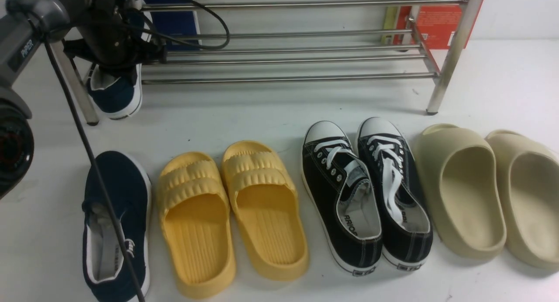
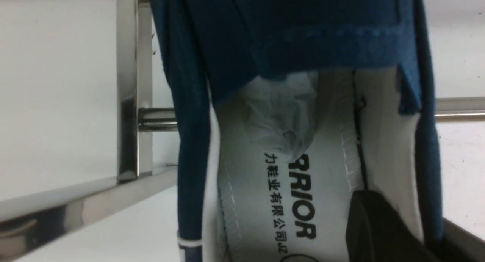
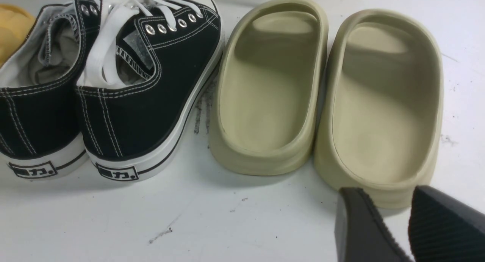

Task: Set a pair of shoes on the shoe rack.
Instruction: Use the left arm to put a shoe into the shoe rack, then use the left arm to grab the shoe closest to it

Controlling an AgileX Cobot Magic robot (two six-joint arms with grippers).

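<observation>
One navy-blue slip-on shoe [image 1: 115, 96] hangs at the left end of the steel shoe rack [image 1: 284, 79], its heel out in front of the lowest bars and its toe hidden behind my left arm. My left gripper [image 2: 428, 231] is shut on this shoe's side wall [image 2: 424, 148], with one finger [image 2: 379, 224] inside on the white insole. I cannot tell whether the shoe rests on the bars. The other navy shoe [image 1: 115, 223] lies on the table at the front left. My right gripper [image 3: 394, 216] is open and holds nothing, just off the heel of a beige slide [image 3: 382, 102].
In a row along the table's front stand yellow slides [image 1: 231, 214], black lace-up sneakers [image 1: 367, 192] and beige slides [image 1: 484, 192]. The rack's front left leg [image 1: 81, 96] stands beside the held shoe. My left arm's cable [image 1: 94, 162] runs across the lying navy shoe.
</observation>
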